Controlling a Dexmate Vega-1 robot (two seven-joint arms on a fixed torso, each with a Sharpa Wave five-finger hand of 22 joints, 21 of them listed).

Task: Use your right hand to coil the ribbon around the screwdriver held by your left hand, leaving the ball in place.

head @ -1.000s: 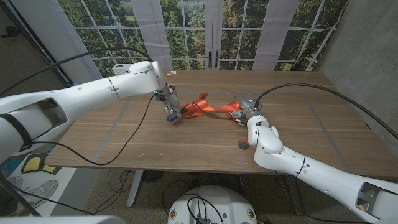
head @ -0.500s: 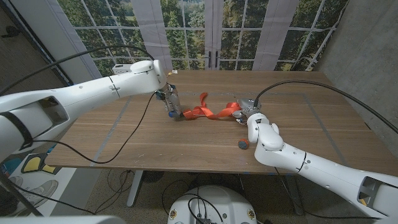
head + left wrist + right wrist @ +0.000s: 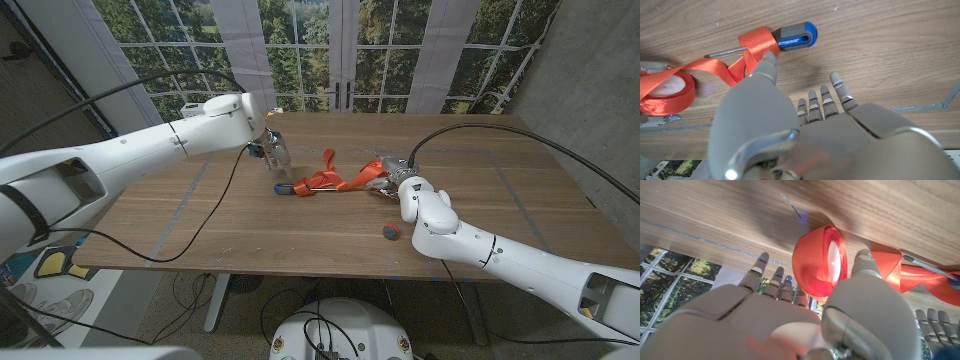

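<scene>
Screwdriver point(image 3: 771, 43): lay on table, one ribbon point(image 3: 322, 181) turn on its shaft.
Left hand point(image 3: 274, 152): fingers spread, holding nothing, just beside screwdriver.
Right hand point(image 3: 396, 176): beside the spool point(image 3: 821, 261); grip uncertain.
Ball point(image 3: 390, 231): apart, near table edge.

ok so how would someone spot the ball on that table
Start at the wooden table and go to its near edge on the robot's right. The ball sits there beside the white right forearm: small, round and dark, apart from the orange ribbon farther back.
</scene>
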